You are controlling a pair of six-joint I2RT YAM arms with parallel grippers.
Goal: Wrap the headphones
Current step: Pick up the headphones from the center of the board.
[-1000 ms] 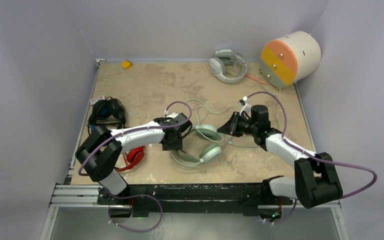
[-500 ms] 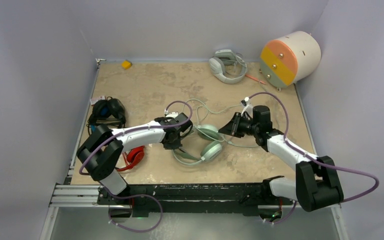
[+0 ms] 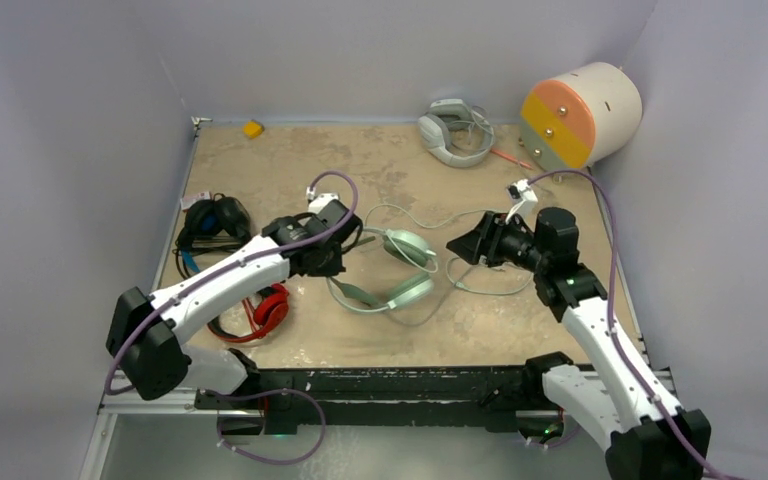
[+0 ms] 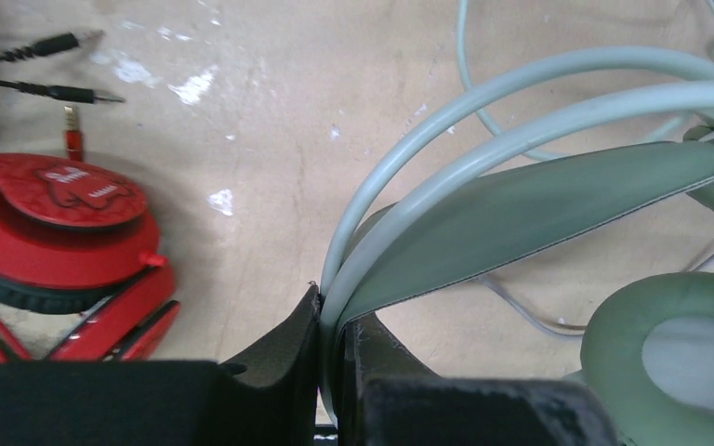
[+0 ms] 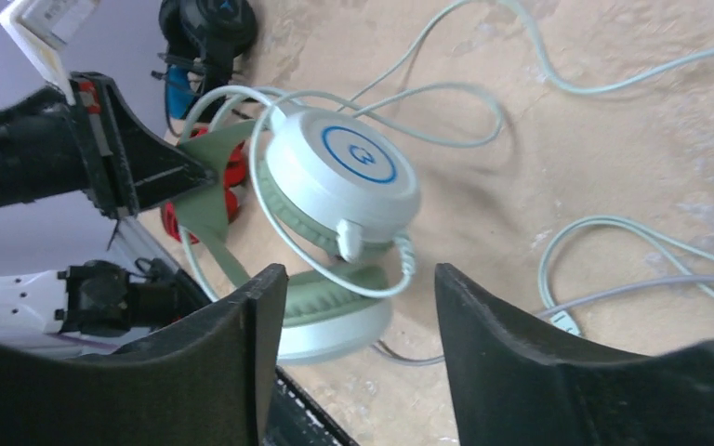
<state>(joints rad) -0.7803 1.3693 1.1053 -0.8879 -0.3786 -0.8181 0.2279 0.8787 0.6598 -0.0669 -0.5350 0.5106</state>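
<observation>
The pale mint-green headphones (image 3: 392, 272) hang above mid-table, their thin cable (image 3: 430, 218) looping behind and to the right. My left gripper (image 3: 344, 258) is shut on the green headband (image 4: 521, 214), which is pinched between its fingers (image 4: 293, 344). One ear cup (image 5: 344, 181) shows its white outer face with a blue ring. My right gripper (image 5: 361, 279) stands open just right of the ear cups with nothing between its fingers; in the top view it (image 3: 465, 247) hangs over the cable. The red-and-black headphones (image 3: 265, 312) and the black-and-blue headphones (image 3: 215, 222) lie at the left.
A grey-white headset (image 3: 455, 130) with bundled cable sits at the back, beside a large cream, orange and green cylinder (image 3: 580, 115). A small yellow piece (image 3: 252, 128) lies at the back left. Black jack plugs (image 4: 65, 42) lie near the red headphones (image 4: 56, 223).
My left gripper has shut on the mint headband and pulled the headset left and back. My right gripper has opened and drawn back to the right.
</observation>
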